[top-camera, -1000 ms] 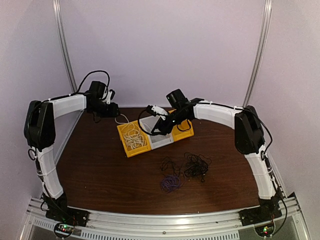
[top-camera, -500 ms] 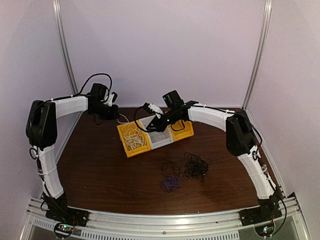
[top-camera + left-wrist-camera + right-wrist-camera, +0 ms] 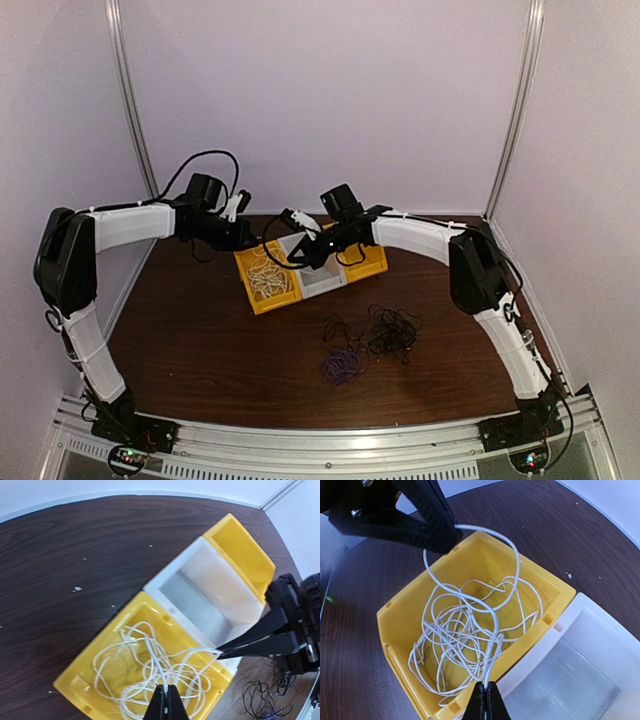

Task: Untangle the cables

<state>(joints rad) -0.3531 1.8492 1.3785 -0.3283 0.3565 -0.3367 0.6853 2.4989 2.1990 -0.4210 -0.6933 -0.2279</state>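
Observation:
The white cable (image 3: 265,275) lies in loose loops inside the left yellow bin (image 3: 272,303). My left gripper (image 3: 167,687) is shut on one strand of the white cable (image 3: 150,655) above that bin (image 3: 90,652). From the other side, my right gripper (image 3: 486,684) is shut on another strand of the same cable (image 3: 465,625), which rises in a loop to the left fingers (image 3: 427,522). In the top view the left gripper (image 3: 255,245) and right gripper (image 3: 296,258) are near each other over the bin. Tangled black cables (image 3: 390,330) and a purple cable (image 3: 342,366) lie on the table nearer the arms.
An empty white bin (image 3: 322,285) sits against the yellow one, and a second yellow bin (image 3: 372,264) stands beyond it. The dark wooden table (image 3: 200,340) is walled at the back and both sides. Thick black arm cables loop above both wrists.
Both grippers have shut, each on a strand of the white cable. The left arm has swung right over the yellow bin, and the right gripper has shifted left toward it.

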